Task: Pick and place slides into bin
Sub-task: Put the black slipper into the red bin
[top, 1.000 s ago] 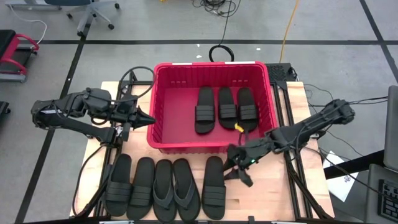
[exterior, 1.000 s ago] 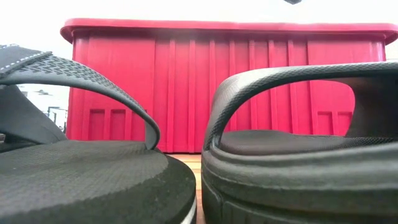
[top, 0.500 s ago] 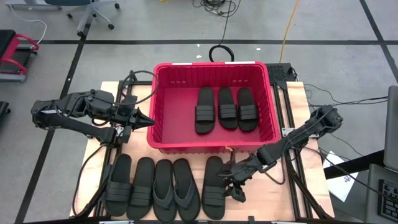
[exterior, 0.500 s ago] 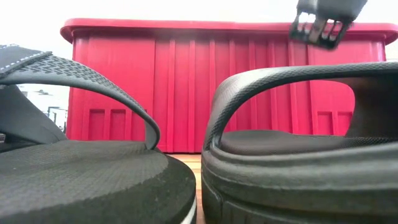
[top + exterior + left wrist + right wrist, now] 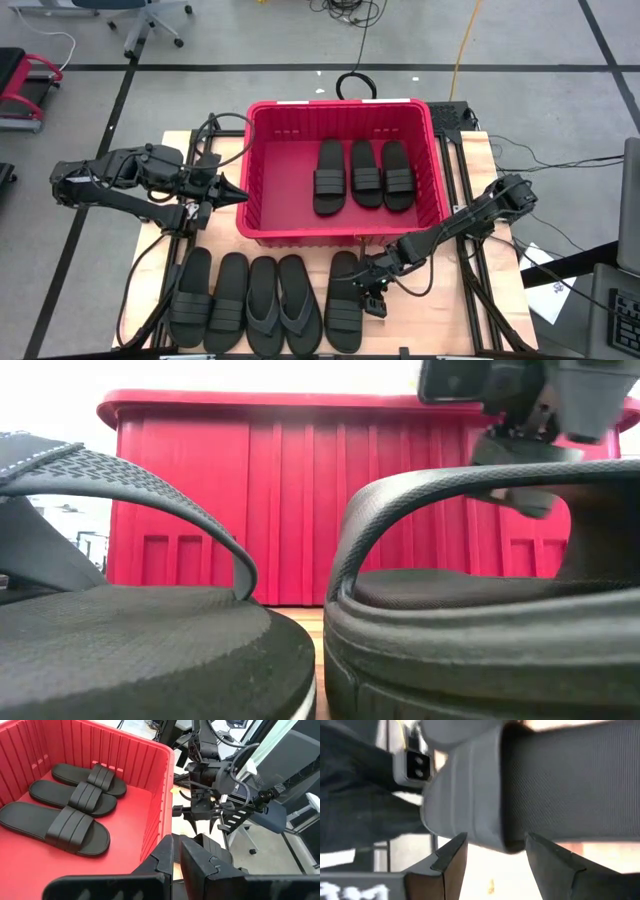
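A red bin (image 5: 258, 180) sits at the table's (image 5: 430, 315) 12 o'clock edge with three black slides (image 5: 365, 174) lying side by side on its floor, toes toward 6 o'clock. Three more slides (image 5: 262, 303) and two flip-flops stand in a row along the 6 o'clock edge. The right gripper (image 5: 374, 290), reaching in from 3 o'clock, is down at the rightmost slide (image 5: 343, 296) of that row, its jaws half open with the fingers (image 5: 451, 851) at the edge of the ribbed strap, which fills the right wrist view; whether they press it cannot be told. The left gripper (image 5: 238, 195) waits at 9 o'clock, just outside the bin's left wall, fingers (image 5: 162, 857) pinched together around nothing. No brand, label or legible writing shows.
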